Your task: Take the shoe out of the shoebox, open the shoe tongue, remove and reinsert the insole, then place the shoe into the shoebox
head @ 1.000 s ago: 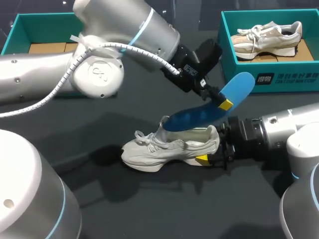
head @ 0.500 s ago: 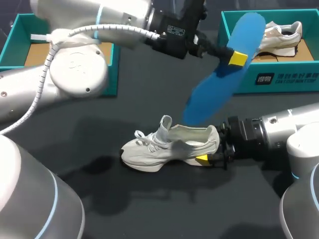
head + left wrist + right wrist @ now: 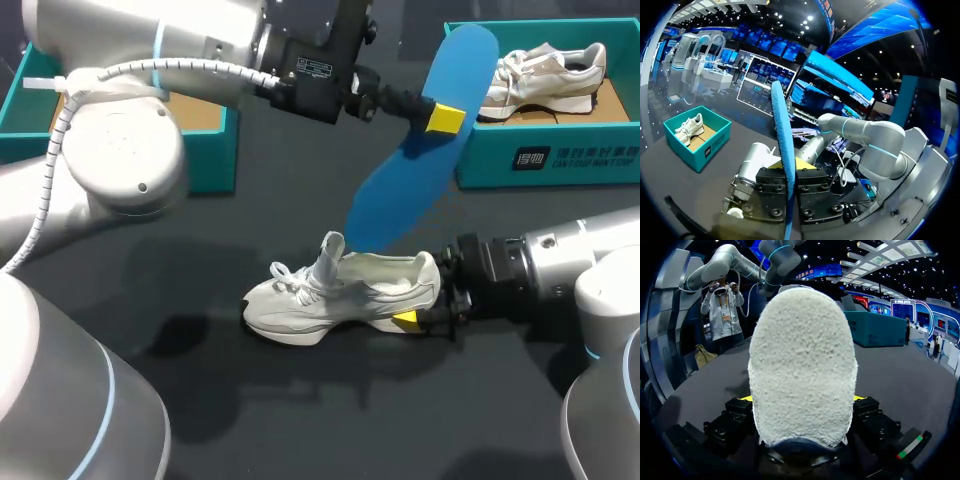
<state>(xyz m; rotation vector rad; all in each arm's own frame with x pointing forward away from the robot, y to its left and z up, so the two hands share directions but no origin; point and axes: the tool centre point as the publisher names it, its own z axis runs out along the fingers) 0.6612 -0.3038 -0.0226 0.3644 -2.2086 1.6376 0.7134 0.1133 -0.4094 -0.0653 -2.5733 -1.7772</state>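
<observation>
Vivid blue insole (image 3: pixel 395 195); off-white and pale grey shoe (image 3: pixel 330 300) (its heel a nubbly cream up close); teal shoebox (image 3: pixel 560 160) with cardboard-brown floor; charcoal surface (image 3: pixel 300 420); left end effector (image 3: pixel 445 117) tipped bright yellow.

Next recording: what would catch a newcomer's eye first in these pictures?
The bright blue insole, held aloft by the left gripper above the middle of the dark table, dominates the head view. Beneath it a pale shoe stands upright on the table, its heel clamped in the right gripper.
</observation>
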